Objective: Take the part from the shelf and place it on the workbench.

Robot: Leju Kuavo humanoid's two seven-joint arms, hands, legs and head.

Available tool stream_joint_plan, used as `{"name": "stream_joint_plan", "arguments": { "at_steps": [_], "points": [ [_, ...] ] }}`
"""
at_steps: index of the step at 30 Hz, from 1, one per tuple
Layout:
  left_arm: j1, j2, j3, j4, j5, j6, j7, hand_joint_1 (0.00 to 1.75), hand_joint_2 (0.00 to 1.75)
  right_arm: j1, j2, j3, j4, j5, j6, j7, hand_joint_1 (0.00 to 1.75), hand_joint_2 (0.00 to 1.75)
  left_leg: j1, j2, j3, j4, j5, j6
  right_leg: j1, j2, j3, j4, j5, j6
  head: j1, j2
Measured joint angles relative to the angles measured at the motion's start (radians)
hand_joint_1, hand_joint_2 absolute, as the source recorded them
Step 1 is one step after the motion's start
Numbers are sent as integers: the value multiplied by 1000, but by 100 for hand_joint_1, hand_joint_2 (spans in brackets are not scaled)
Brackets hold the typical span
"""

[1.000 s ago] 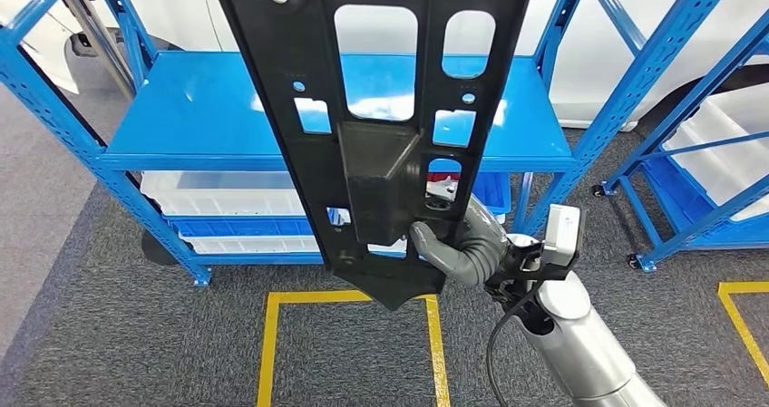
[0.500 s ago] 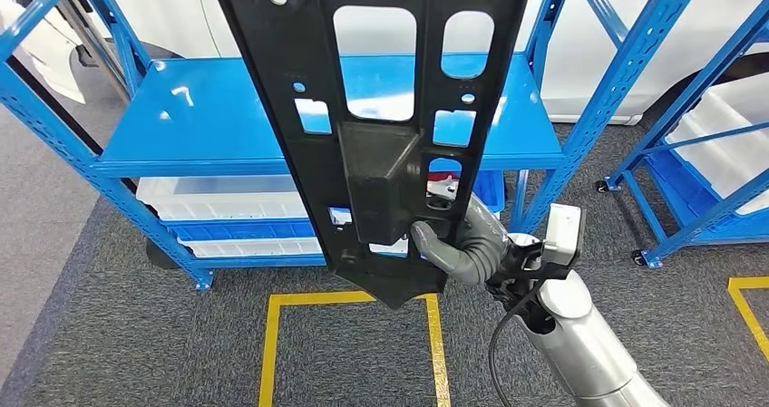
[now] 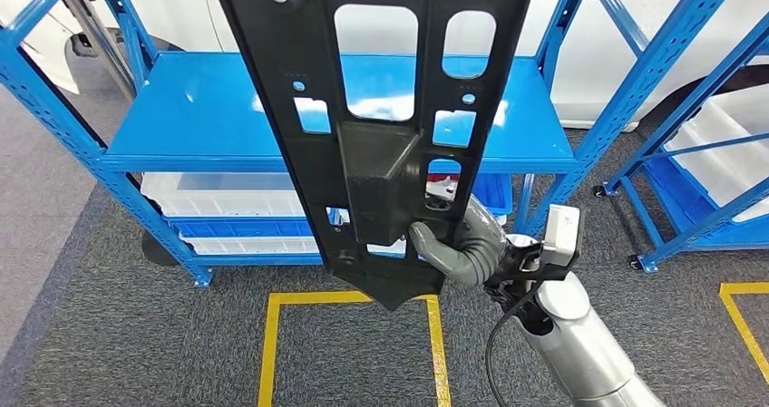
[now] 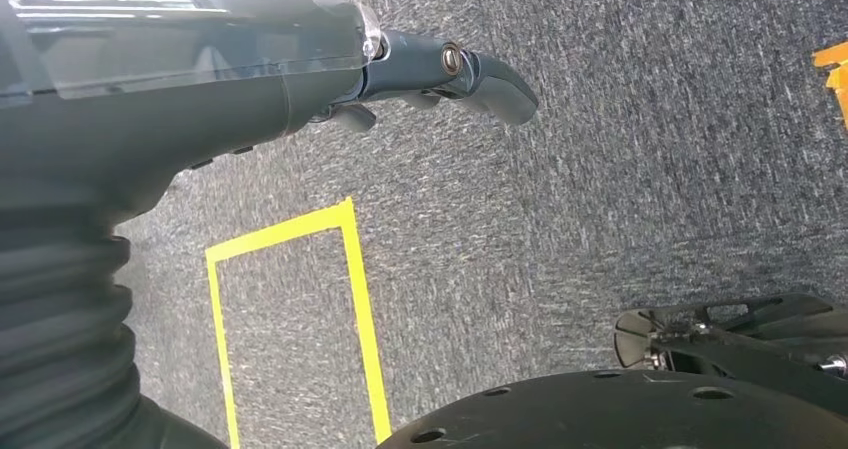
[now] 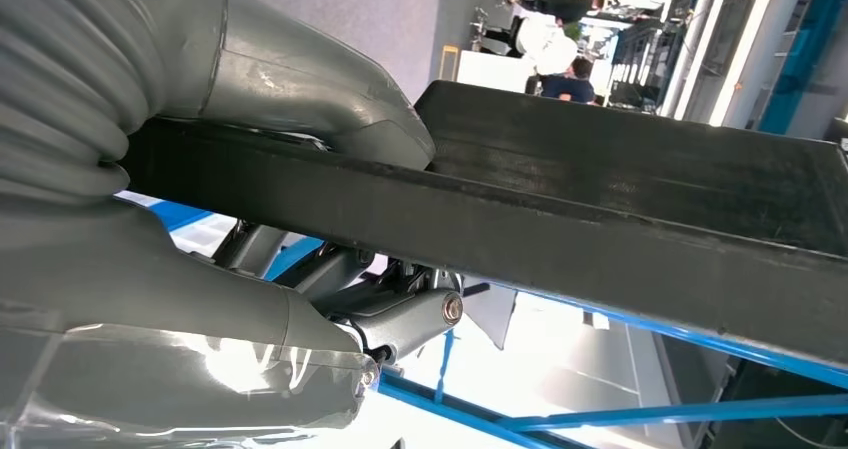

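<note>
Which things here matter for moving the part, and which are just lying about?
Job:
black part, held up in front of the head camera
right hand, gripping its lower end
blue shelf

Just about:
left hand, hanging over the floor
white bins
yellow floor tape

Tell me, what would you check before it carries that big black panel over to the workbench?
1. Right hand grips the black part near its lower end: ok.
2. Part lifted off the blue shelf: ok.
3. Thumb over the part's edge: ok.
4. Left hand holds nothing: ok.
5. Grip firmness: cannot tell.
6. Workbench location: cannot tell.
</note>
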Motion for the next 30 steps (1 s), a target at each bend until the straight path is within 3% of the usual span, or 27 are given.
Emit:
{"name": "stream_joint_plan", "arguments": {
  "at_steps": [2,4,8,10,12,13,14,15,17,19,22,24,27,28,29,30],
  "points": [
    [0,-1,0,0,0,0,0,0,175,-1,0,0,0,0,0,0,175,175,-1,-2,3,0,-2,-4,3,1,67,-145,71,-10,0,0],
    [0,-1,0,0,0,0,0,0,175,-2,0,0,0,0,0,0,175,175,-3,-4,3,0,-2,-11,9,2,106,-234,96,-20,0,0],
    [0,0,0,0,0,0,0,0,175,-3,0,0,0,0,0,0,175,175,-7,-3,-3,9,-11,-33,4,1,110,-256,100,-42,0,0],
    [-1,0,0,0,0,0,0,0,175,-4,0,0,0,0,0,0,175,175,-7,-1,-40,91,-61,-41,0,-2,114,-262,104,-51,0,0],
    [-6,1,0,0,0,0,0,0,175,-3,0,0,0,0,0,0,175,175,-5,-1,-105,229,-122,-47,2,-4,114,-262,104,-55,0,0],
    [-8,1,0,0,0,0,0,0,175,-3,0,0,0,0,0,0,175,175,-5,-1,-127,276,-132,-49,3,-4,114,-261,103,-56,0,0],
    [-9,1,0,0,0,0,0,0,175,-2,0,0,0,0,0,0,175,175,-4,-1,-134,289,-123,-50,4,-4,115,-260,102,-56,0,0],
    [-9,1,0,0,0,0,0,0,175,-2,0,0,0,0,0,0,175,175,-4,-1,-120,258,-94,-49,4,-3,117,-258,101,-56,0,0],
    [-5,1,0,0,0,0,0,0,175,-3,0,0,0,0,0,0,175,175,-4,0,-52,119,-26,-44,5,0,119,-255,95,-53,0,0],
    [-1,2,0,0,0,0,0,0,175,-3,0,0,0,0,0,0,175,175,-6,0,-2,20,4,-33,8,3,119,-250,90,-46,0,0],
    [0,1,0,0,0,0,0,0,175,-3,0,0,0,0,0,0,175,175,-5,-2,2,-1,2,-18,11,5,117,-246,87,-31,0,0],
    [0,-1,0,0,0,0,0,0,175,-4,0,0,0,0,0,0,175,175,0,-1,3,-8,6,-8,11,4,103,-212,60,-19,0,0],
    [0,-1,0,0,0,0,0,0,175,-2,0,0,0,0,0,0,175,175,1,1,2,-11,7,-2,3,2,17,-30,-33,-4,0,0],
    [0,-1,0,0,0,0,0,0,175,-1,0,0,0,0,0,0,175,175,1,1,1,-10,7,-1,0,2,-10,24,-48,-1,0,0],
    [0,-1,0,0,0,0,0,0,175,0,0,0,0,0,0,0,175,175,1,1,1,-10,7,-1,-2,1,-21,44,-42,1,0,0],
    [0,-1,0,0,0,0,0,0,175,0,0,0,0,0,0,0,175,175,1,0,1,-9,7,-2,-4,1,-11,21,-15,2,0,0]
  ]
}}
